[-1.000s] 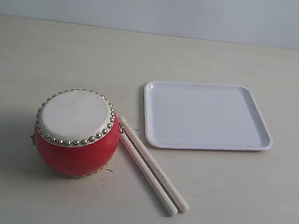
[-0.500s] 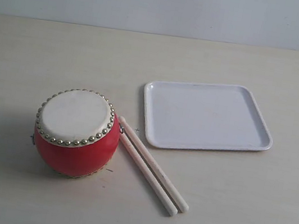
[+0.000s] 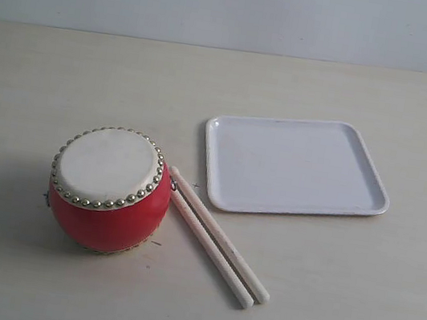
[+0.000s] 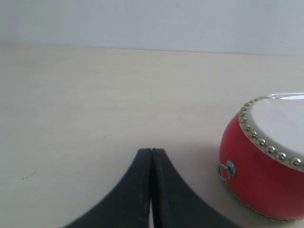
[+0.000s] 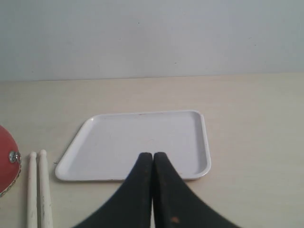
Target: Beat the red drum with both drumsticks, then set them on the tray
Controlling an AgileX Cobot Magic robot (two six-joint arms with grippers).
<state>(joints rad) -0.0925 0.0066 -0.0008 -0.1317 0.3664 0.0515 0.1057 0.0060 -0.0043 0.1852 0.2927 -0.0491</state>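
Note:
The red drum [image 3: 109,190] with its off-white skin and gold studs stands on the table at the left. Both drumsticks [image 3: 217,239] lie side by side on the table, one end against the drum's right side. The empty white tray [image 3: 216,193] lies to the right, behind the sticks. No arm shows in the exterior view. In the left wrist view my left gripper [image 4: 151,151] is shut and empty, with the drum [image 4: 256,185] off to one side. My right gripper [image 5: 152,155] is shut and empty too, seen in front of the tray [image 5: 85,128], with the drumsticks [image 5: 38,190] and the drum's edge [image 5: 7,164] beside it.
The pale wooden table [image 3: 336,309] runs back to a plain light wall [image 3: 238,5]. Nothing else stands on it.

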